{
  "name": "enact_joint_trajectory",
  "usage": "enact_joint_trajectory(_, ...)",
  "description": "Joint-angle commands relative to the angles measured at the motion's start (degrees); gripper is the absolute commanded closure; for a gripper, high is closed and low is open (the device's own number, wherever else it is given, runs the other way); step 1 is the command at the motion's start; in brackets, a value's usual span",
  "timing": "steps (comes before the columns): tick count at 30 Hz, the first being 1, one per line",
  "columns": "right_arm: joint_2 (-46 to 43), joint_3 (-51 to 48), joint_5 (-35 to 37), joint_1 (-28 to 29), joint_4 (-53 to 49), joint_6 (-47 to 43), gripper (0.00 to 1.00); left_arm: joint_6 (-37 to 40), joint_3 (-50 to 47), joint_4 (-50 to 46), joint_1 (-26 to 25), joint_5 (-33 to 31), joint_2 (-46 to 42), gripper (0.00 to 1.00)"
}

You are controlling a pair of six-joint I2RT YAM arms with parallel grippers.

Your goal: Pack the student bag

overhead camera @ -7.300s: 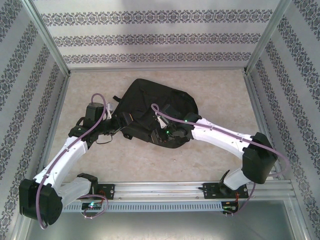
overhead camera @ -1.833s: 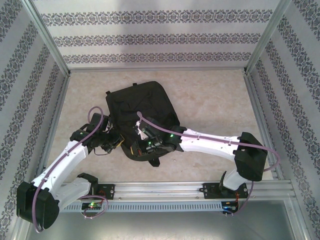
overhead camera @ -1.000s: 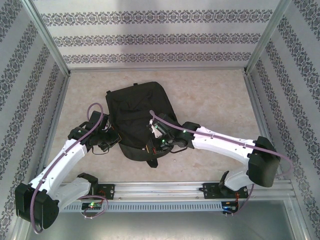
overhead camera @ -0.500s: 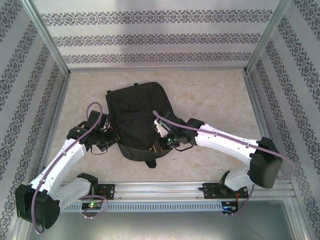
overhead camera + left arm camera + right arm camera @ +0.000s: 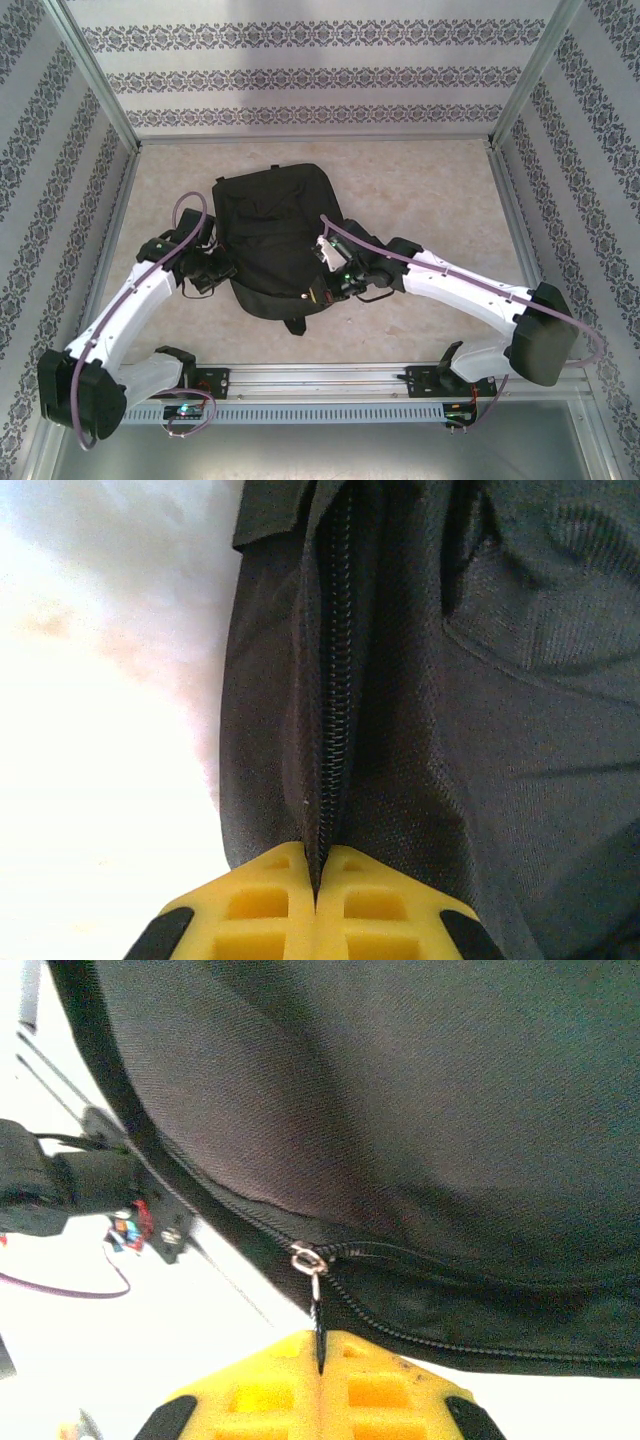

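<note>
**Both claws clamped on the bag's zipper line**

From my seat, the student bag [image 5: 272, 225] lies flat on the table [image 5: 430, 190], roughly mid-table and a little left of centre, with its narrower end toward the arm bases.

My left arm rises from its base, folds back at a low elbow by the near-left corner, then runs its white forearm up and to the right. The wrist bends in so that the left gripper [image 5: 213, 272] meets the bag's left edge. In the left wrist view, the left gripper [image 5: 315, 868] is clenched: the two yellow fingers [image 5: 265, 905] are pressed together with the black fabric pinched between them, right on the zipper track [image 5: 335, 700], which runs straight away from the tips.

My right arm swings wide, its elbow out near the right wall, and the forearm reaches left and low across the table. That puts the right gripper [image 5: 330, 288] at the bag's near-right edge. In the right wrist view, the right gripper [image 5: 320, 1348] is likewise clenched, its yellow tips pinching the thin zipper pull [image 5: 318, 1315]. The pull hangs from a silver slider [image 5: 304, 1258] on the bag's edge seam.
</note>
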Motion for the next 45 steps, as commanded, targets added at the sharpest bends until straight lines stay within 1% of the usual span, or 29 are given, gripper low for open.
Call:
enact_joint_trajectory(1,4.1,2.9,-5.6,4.2,11.4,9.4,1.00,1.3,4.1,0.9,2.1,-5.7,2.8,0.92)
enact_joint_trajectory(4,9.1,7.3,-6.0,8.1,17.3,13.4,1.00,1.8,7.8,0.9,3.0,-5.5,5.5,0.87)
enact_joint_trajectory(7,15.3,12.6,-5.7,11.0,22.4,16.6,1.00,1.8,11.0,1.5,3.2,-3.8,8.4,0.80)
enact_joint_trajectory(9,18.3,15.2,-4.9,11.9,24.5,17.7,1.00,2.2,13.5,0.3,3.3,-2.9,10.3,0.73)
enact_joint_trajectory(10,19.8,16.4,-3.6,12.1,25.7,18.5,1.00,2.4,15.0,-1.2,3.5,-2.5,10.8,0.66)
enact_joint_trajectory(13,22.5,18.4,0.0,12.1,28.5,20.0,1.00,3.3,15.3,-3.2,4.0,-4.1,6.3,0.53)
enact_joint_trajectory(15,24.5,19.3,1.7,12.0,30.9,21.2,1.00,3.9,14.6,-5.2,4.6,-6.5,1.3,0.50)
enact_joint_trajectory(19,28.5,22.3,3.1,11.9,31.8,21.7,1.00,3.8,11.4,-9.2,5.7,-6.4,-6.2,0.49)
enact_joint_trajectory(23,30.0,23.3,3.8,11.7,31.0,21.1,1.00,2.9,7.4,-12.6,5.8,-7.2,-12.2,0.51)
enact_joint_trajectory(25,29.9,22.9,4.0,11.4,30.7,20.9,1.00,1.9,5.0,-13.1,5.9,-6.3,-14.4,0.52)
enact_joint_trajectory(29,29.2,21.3,4.4,10.9,31.1,21.0,1.00,0.5,1.2,-11.9,6.3,-3.9,-14.8,0.55)
enact_joint_trajectory(34,29.1,20.6,4.6,10.8,30.9,20.9,1.00,-1.9,-2.1,-9.4,7.0,-1.1,-13.5,0.61)
enact_joint_trajectory(39,29.2,20.4,4.0,10.7,31.3,20.8,1.00,-2.9,-4.4,-7.8,7.3,-0.3,-13.5,0.68)
enact_joint_trajectory(45,29.0,19.7,3.5,10.7,31.2,20.8,1.00,-3.0,-7.3,-6.6,8.1,-1.1,-14.4,0.72)
